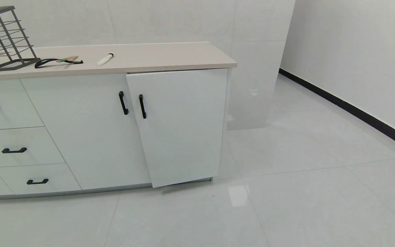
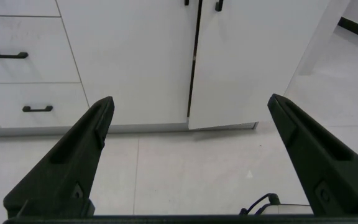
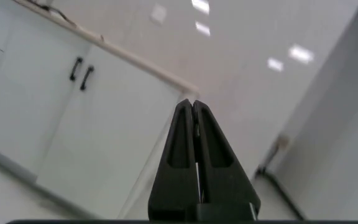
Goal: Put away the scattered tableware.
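On the beige countertop (image 1: 170,56) lie a white-handled utensil (image 1: 105,59) and a black utensil with a wooden handle (image 1: 59,61), beside a black wire rack (image 1: 3,37) at the far left. My left gripper (image 2: 191,106) is open, with nothing between its fingers, held low over the floor and facing the white cabinet (image 2: 135,56). My right gripper (image 3: 192,109) is shut with nothing in it, tilted up toward the cabinet (image 3: 92,118) and the wall.
The right cabinet door (image 1: 180,123) stands slightly ajar; the door beside it is closed. Three drawers (image 1: 14,137) with black handles sit at the left. Glossy tiled floor (image 1: 303,192) spreads to the right, bounded by a wall with a black baseboard (image 1: 348,108).
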